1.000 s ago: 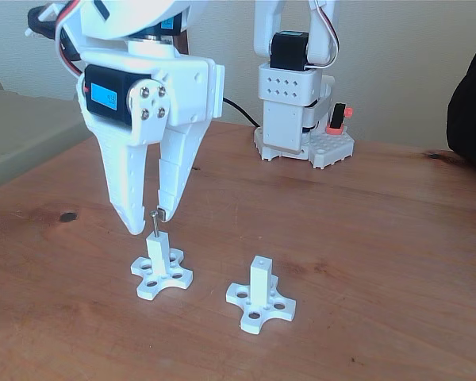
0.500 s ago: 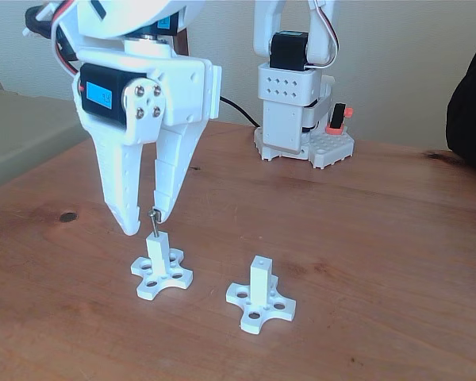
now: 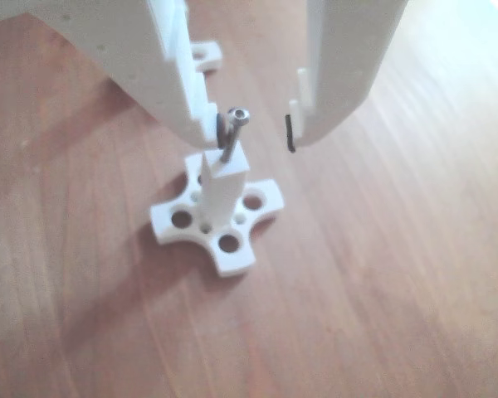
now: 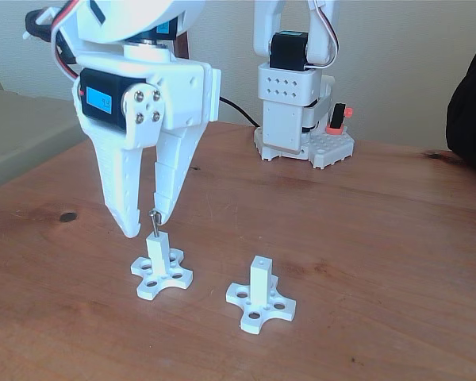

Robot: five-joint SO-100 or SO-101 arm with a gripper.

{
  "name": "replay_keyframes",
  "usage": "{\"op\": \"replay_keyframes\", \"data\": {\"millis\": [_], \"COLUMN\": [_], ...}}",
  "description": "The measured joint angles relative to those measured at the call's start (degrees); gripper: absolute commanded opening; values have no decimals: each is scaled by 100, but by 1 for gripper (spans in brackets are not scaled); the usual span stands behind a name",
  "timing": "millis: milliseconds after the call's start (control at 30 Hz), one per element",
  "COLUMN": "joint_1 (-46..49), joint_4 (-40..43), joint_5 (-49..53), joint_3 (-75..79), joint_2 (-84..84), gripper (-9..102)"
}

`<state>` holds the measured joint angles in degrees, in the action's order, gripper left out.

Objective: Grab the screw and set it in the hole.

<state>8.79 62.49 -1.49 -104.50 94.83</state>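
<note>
with the jaws (image 3: 253,137) apart, the light, stiff, slippery screw (image 3: 231,138) leans in the hole (image 3: 226,162); grip below its head.

Bare table (image 4: 381,262) surrounds two white posts (image 4: 259,279), well apart.

Screw (image 3: 233,135) shiny metal; post (image 3: 222,192), pincer (image 4: 144,225) matt white plastic; table (image 4: 381,238) grained wood.

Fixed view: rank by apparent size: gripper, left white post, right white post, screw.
1. gripper, by far largest.
2-3. left white post and right white post: look alike; right sits slightly nearer the camera, so unranked.
4. screw, smallest.
</note>
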Motion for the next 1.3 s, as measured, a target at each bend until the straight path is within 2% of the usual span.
{"op": "replay_keyframes", "data": {"millis": [333,1300], "joint_1": [44,-18], "joint_4": [0,-9], "joint_5": [44,44], "joint_3": [0,0], "joint_2": [-18,-35], "gripper": [3,1]}}
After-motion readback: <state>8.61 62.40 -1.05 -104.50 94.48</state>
